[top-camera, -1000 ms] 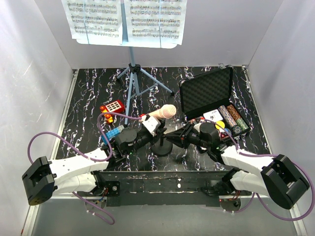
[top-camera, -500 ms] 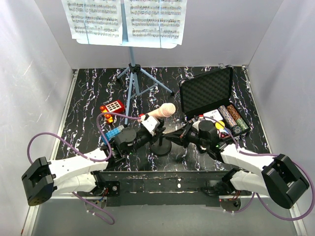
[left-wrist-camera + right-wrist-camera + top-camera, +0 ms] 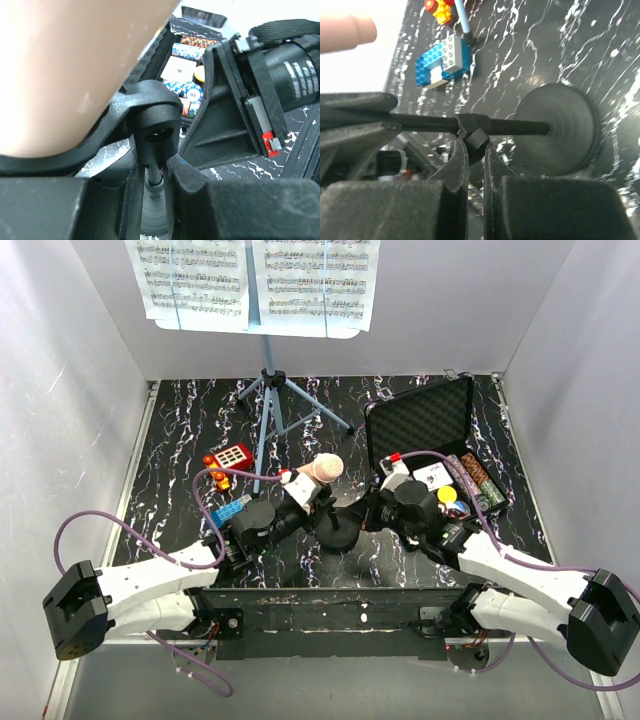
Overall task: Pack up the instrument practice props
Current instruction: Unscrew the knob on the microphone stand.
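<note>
The light-blue music stand (image 3: 268, 405) stands at the back on its tripod, with white sheet-music pages (image 3: 255, 280) on its desk. The microphone (image 3: 324, 468), pale-headed, sits on a black pole with a round base (image 3: 338, 533) at the table's middle. My left gripper (image 3: 304, 496) is shut on the pole just under the black clip (image 3: 155, 125), the pale microphone body (image 3: 70, 65) filling that wrist view. My right gripper (image 3: 473, 150) is shut on the small black knob (image 3: 476, 138) of the pole, with the base disc (image 3: 559, 130) beyond.
An open black foam-lined case (image 3: 420, 428) with poker chips (image 3: 470, 478) lies at the right, just behind the right arm. A red toy (image 3: 232, 456) and blue-and-white bricks (image 3: 232, 508) lie left of the microphone, near a tripod leg.
My right gripper has shut on the pole's knob. The microphone head has swung left and stands more upright. The left gripper keeps its hold.
</note>
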You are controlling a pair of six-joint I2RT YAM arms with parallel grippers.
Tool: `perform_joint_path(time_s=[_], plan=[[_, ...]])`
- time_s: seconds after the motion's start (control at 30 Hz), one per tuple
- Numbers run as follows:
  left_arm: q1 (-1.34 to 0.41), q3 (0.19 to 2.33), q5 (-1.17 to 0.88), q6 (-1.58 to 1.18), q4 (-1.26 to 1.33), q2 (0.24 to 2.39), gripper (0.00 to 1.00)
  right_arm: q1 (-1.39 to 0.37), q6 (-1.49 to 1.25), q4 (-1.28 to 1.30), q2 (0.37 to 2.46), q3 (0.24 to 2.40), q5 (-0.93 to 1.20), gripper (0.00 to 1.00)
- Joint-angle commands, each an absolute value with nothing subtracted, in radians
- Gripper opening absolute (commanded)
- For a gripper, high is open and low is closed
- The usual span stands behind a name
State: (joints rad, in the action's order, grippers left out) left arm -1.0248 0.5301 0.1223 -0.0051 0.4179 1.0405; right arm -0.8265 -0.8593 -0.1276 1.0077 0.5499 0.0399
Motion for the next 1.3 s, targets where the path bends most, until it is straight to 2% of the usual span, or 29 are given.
perform_joint_path(time_s=[0.0,0.3,0.5,0.67,0.8,0.97,1.07,1.17,1.27], plan=[[-1.04,0.531,0.029,-0.038,0.299,1.08,0.0,-0.914,-0.363,-0.187,0.994,0.609,-0.271,0.01],[-1.04,0.636,0.012,-0.031,0.19,1.173,0.0,-1.061,-0.051,-0.281,1.048,0.566,-0.529,0.01],[-1.04,0.67,0.0,-0.017,0.169,1.212,0.0,-1.144,0.216,-0.521,1.086,0.48,-0.699,0.01],[-1.04,0.658,0.0,-0.025,0.179,1.213,0.0,-1.155,0.25,-0.554,1.072,0.457,-0.73,0.01],[-1.04,0.632,0.0,-0.031,0.199,1.206,0.0,-1.158,0.108,-0.401,1.028,0.501,-0.73,0.01],[-1.04,0.629,0.0,-0.02,0.184,1.192,0.0,-1.158,-0.167,-0.045,0.98,0.615,-0.739,0.27],[-1.04,0.632,0.0,-0.005,0.16,1.175,0.0,-1.152,-0.322,0.066,0.908,0.614,-0.703,0.54],[-1.04,0.635,-0.05,0.032,0.132,1.158,0.0,-1.053,-0.504,0.165,0.835,0.617,-0.498,0.59],[-1.04,0.638,-0.113,0.043,0.098,1.147,0.0,-0.84,-0.662,0.164,0.802,0.595,-0.115,0.6]])
